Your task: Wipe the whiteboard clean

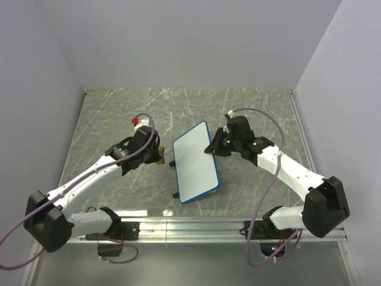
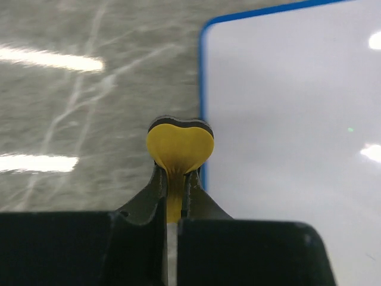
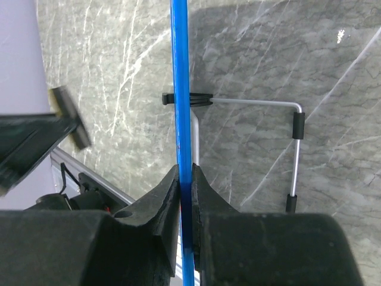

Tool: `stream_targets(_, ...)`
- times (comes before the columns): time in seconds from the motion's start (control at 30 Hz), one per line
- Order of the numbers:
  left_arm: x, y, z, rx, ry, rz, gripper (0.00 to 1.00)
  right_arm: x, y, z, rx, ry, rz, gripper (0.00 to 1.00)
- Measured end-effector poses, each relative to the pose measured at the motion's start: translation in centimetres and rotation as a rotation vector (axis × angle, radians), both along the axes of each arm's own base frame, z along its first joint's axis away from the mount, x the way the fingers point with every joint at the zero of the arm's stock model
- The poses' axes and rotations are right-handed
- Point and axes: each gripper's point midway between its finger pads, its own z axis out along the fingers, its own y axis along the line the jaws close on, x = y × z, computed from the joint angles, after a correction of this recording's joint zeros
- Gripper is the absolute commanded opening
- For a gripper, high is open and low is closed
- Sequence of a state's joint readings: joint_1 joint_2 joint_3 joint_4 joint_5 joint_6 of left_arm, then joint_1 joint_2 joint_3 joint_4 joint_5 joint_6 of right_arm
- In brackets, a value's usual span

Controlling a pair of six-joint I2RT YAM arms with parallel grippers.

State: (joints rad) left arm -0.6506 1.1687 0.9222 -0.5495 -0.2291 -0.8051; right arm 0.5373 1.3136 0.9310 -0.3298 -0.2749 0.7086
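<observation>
Grey marbled surface (image 1: 119, 113) — whiteboard (image 1: 195, 162) near its centre, tilted, long axis running roughly 12 to 6, face plain white, wire stand (image 3: 256, 104) behind it. Right tool (image 3: 186, 179) at board's 2 o'clock edge, jaws closed tight on blue frame (seen edge-on from right wrist). Left tool (image 2: 174, 187) at board's 9 o'clock, just beside frame — jaws pinched on yellow eraser (image 2: 180, 146), squeezing it into heart shape; whether eraser touches frame, cannot tell.

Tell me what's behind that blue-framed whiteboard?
A thin metal wire stand clips onto the whiteboard, with the marble table beyond it. The right gripper pinches the board's edge. From above, the board covers most of that stand.
</observation>
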Motion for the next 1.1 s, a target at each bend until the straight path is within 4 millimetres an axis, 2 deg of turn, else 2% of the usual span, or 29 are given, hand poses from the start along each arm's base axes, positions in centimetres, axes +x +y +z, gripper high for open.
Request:
stream_targets(0.1, 0.0, 3.1, -3.1, 0.078, 0.083, 0.072, 0.01, -0.1, 0.0, 0.1, 0.004, -0.001, -0.003, 0.1)
stream_targets(0.13, -0.1, 4.1, -4.1, 0.101, 0.111, 0.095, 0.01, -0.1, 0.0, 0.1, 0.004, -0.002, -0.003, 0.17)
stream_targets(0.2, -0.4, 5.9, -5.9, 0.149, 0.172, 0.138, 0.01, -0.3, -0.1, 0.1, 0.002, -0.005, -0.002, 0.24)
stream_targets(0.23, -0.5, 6.5, -6.6, 0.167, 0.2, 0.156, 0.0, -0.4, -0.2, 0.0, -0.003, -0.006, -0.003, 0.34)
stream_targets(0.3, -0.3, 7.4, -8.0, 0.192, 0.249, 0.188, 0.02, -1.0, -0.7, -0.8, -0.031, 0.009, -0.004, 0.44)
stream_targets(0.33, -0.2, 7.7, -8.6, 0.203, 0.271, 0.197, 0.07, -1.3, -1.0, -1.2, -0.045, 0.017, -0.005, 0.56)
stream_targets(0.37, -0.2, 8.1, -9.3, 0.216, 0.293, 0.208, 0.13, -1.7, -1.2, -1.5, -0.052, 0.028, -0.004, 0.62)
stream_targets(0.4, -0.1, 8.4, -9.8, 0.229, 0.311, 0.215, 0.27, -2.0, -1.4, -1.7, -0.063, 0.032, -0.002, 0.67)
stream_targets(0.43, -0.1, 8.6, -10.1, 0.242, 0.324, 0.215, 0.39, -2.3, -1.6, -1.9, -0.072, 0.037, 0.001, 0.76)
stream_targets(0.5, 0.0, 8.7, -10.4, 0.26, 0.336, 0.214, 0.63, -2.6, -2.0, -1.9, -0.083, 0.035, 0.001, 0.8)
stream_targets(0.6, 0.8, 8.7, -9.8, 0.266, 0.318, 0.227, 0.77, -2.9, -2.4, -1.3, -0.09, 0.018, -0.001, 0.85)
stream_targets(0.77, 1.8, 8.6, -8.8, 0.257, 0.289, 0.238, 0.89, -3.3, -3.1, -0.1, -0.097, -0.025, -0.005, 0.87)
stream_targets(0.8, 1.8, 8.6, -8.7, 0.257, 0.286, 0.238, 0.99, -3.4, -3.3, 0.1, -0.099, -0.035, -0.007, 0.88)
stream_targets(0.97, 1.9, 8.8, -7.8, 0.263, 0.278, 0.249, 0.99, -4.2, -4.3, 1.9, -0.1, -0.093, -0.011, 0.88)
stream_targets(1.1, 1.8, 8.8, -5.5, 0.229, 0.238, 0.258, 0.99, -5.1, -5.3, 3.5, -0.104, -0.144, -0.008, 0.88)
